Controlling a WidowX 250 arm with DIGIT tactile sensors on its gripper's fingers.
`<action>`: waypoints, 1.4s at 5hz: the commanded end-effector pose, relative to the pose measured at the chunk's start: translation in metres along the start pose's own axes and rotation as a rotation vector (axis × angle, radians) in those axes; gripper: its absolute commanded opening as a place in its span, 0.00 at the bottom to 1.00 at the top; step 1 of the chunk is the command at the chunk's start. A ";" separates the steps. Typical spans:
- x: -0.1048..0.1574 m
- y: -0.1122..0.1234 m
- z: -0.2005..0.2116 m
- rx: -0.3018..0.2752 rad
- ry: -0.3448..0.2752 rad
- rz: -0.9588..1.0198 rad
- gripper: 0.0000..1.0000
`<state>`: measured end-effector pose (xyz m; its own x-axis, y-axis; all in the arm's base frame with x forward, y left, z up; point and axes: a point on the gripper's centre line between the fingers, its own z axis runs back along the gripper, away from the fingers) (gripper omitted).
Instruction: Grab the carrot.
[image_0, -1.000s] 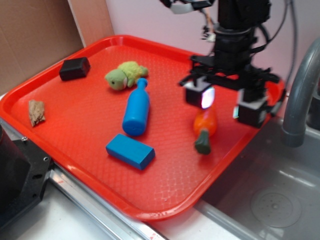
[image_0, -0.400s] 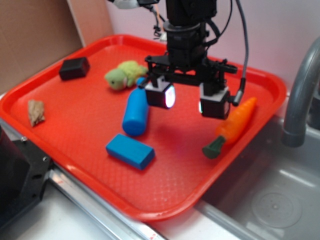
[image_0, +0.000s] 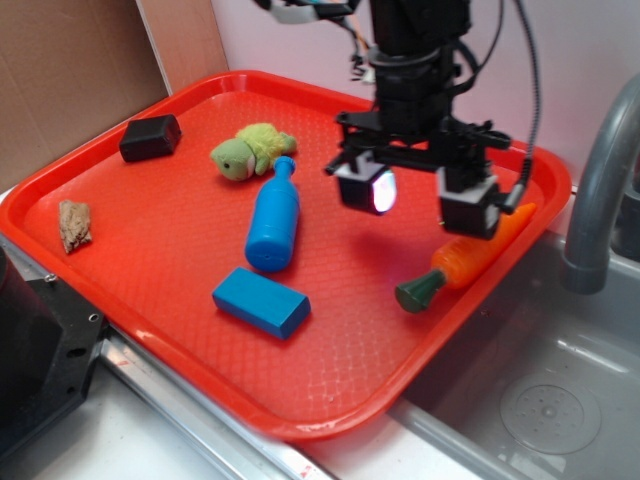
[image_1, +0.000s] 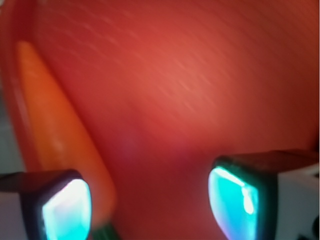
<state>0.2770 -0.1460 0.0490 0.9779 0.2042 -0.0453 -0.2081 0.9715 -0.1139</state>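
Red tray (image_0: 150, 215): carrot (image_0: 470, 262) beside open tool (image_0: 425, 198)

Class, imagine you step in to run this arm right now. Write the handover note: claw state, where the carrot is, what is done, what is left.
Claw: open, empty, hanging above the tray.
Carrot: lying flat along the tray's edge nearest the sink, green stub pointing toward the camera. In the wrist view it sits beside one finger, not between the two.
Done: claw is close to the carrot; no grip yet.
Left: shift sideways until the carrot lies between the fingers, lower, close, lift. The rim is close, so it may crowd one finger.
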 end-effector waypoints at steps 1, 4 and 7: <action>0.014 -0.021 0.006 -0.048 -0.042 -0.113 1.00; 0.000 -0.042 0.010 -0.041 -0.034 -0.177 1.00; -0.013 0.002 -0.007 -0.010 0.061 -0.176 1.00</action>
<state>0.2595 -0.1435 0.0266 0.9903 0.0154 -0.1383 -0.0307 0.9935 -0.1097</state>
